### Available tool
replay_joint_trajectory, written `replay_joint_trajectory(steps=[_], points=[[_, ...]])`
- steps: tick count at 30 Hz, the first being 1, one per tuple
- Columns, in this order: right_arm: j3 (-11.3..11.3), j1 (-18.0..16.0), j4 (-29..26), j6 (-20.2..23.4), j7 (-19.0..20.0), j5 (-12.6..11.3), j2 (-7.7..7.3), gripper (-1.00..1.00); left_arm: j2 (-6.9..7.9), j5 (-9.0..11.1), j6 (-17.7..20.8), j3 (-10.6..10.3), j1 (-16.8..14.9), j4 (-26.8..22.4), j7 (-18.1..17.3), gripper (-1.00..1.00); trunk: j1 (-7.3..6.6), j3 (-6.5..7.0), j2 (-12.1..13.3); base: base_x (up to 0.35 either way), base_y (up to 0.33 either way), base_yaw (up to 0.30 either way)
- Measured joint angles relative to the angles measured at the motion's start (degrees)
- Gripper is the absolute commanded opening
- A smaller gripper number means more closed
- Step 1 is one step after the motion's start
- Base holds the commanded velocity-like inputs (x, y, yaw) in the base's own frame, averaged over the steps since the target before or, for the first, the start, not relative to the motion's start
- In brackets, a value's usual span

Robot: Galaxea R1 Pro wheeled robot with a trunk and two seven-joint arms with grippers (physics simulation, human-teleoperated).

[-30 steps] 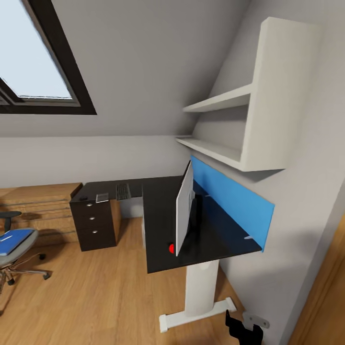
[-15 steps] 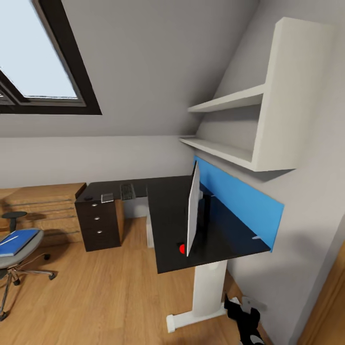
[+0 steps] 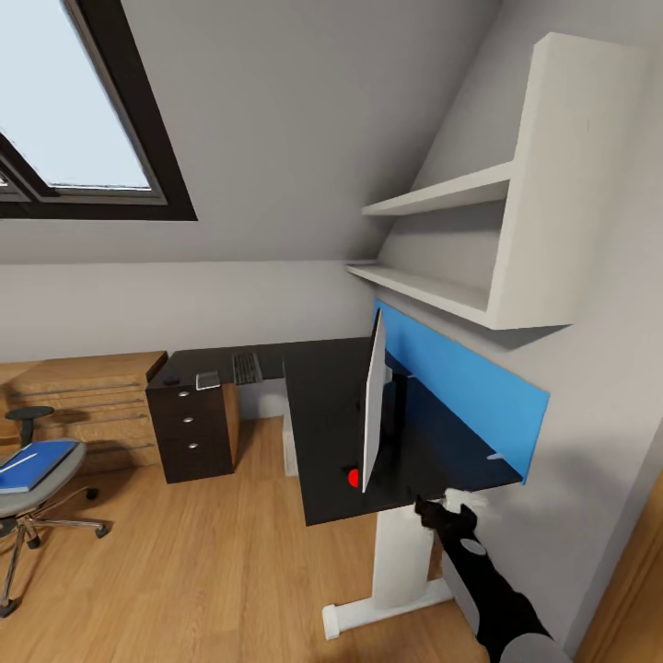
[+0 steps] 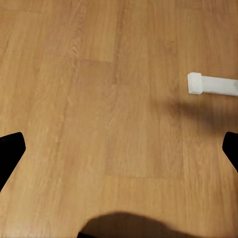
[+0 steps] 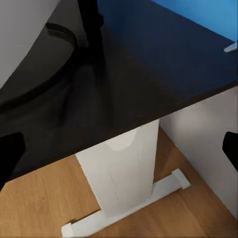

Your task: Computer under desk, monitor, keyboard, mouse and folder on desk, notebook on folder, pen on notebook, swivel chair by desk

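Observation:
The black L-shaped desk [image 3: 322, 433] stands against the right wall on a white pedestal leg [image 3: 401, 562]. The monitor [image 3: 373, 405] stands on it, seen edge-on, with a red dot at its lower corner. On the desk's far wing lie the keyboard [image 3: 246, 368], the grey notebook [image 3: 207, 379] and a small dark mouse [image 3: 171, 380]. The swivel chair [image 3: 23, 493] stands at the far left with the blue folder [image 3: 32, 463] on its seat. My right gripper [image 3: 444, 512] is open just off the desk's near corner; the right wrist view faces the desk [image 5: 148, 84] and the leg [image 5: 124, 173]. My left gripper [image 4: 119, 153] is open above bare floor.
White wall shelves [image 3: 460, 239] hang above a blue panel [image 3: 460, 387] behind the desk. Black drawers [image 3: 193, 428] sit under the far wing, low wooden shelving [image 3: 83, 396] beside them. The pedestal's white foot [image 4: 213, 84] lies on the wood floor. A skylight is at upper left.
The view turned slightly, shifting the whole scene to the right. My right arm has risen from near the floor to the height of the desk's near edge.

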Motion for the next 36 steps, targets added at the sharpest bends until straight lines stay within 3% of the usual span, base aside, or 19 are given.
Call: replay_joint_trajectory(steps=[6, 9, 17, 25, 36], points=[[9.1, 0.0, -6.2, 2.0, -1.4, 1.9, 0.72, 1.00, -0.02, 0.0, 0.0, -0.2, 0.0, 0.0, 0.0, 1.00, 0.00, 0.00, 0.0, 0.000, 0.000, 0.000], [11.7, 0.0, -9.6, 2.3, -2.9, 2.0, 0.75, 1.00, -0.06, -0.1, 0.0, -0.3, 0.0, 0.0, 0.0, 1.00, 0.00, 0.00, 0.0, 0.000, 0.000, 0.000], [14.1, 0.1, -13.1, 2.6, -3.8, 2.0, 0.75, 1.00, -0.22, -0.1, 0.0, -0.4, 0.0, 0.0, 0.0, 1.00, 0.00, 0.00, 0.0, 0.000, 0.000, 0.000], [20.9, 0.1, -18.2, 4.1, -3.9, 1.9, 0.72, 1.00, -0.26, -0.3, 0.0, -0.4, 0.0, 0.0, 0.0, 1.00, 0.00, 0.00, 0.0, 0.000, 0.000, 0.000], [21.4, 0.6, -18.7, 4.5, -3.8, 1.5, 0.66, 1.00, -0.26, -0.3, 0.0, -0.4, 0.0, 0.0, 0.0, 1.00, 0.00, 0.00, 0.0, 0.000, 0.000, 0.000]])
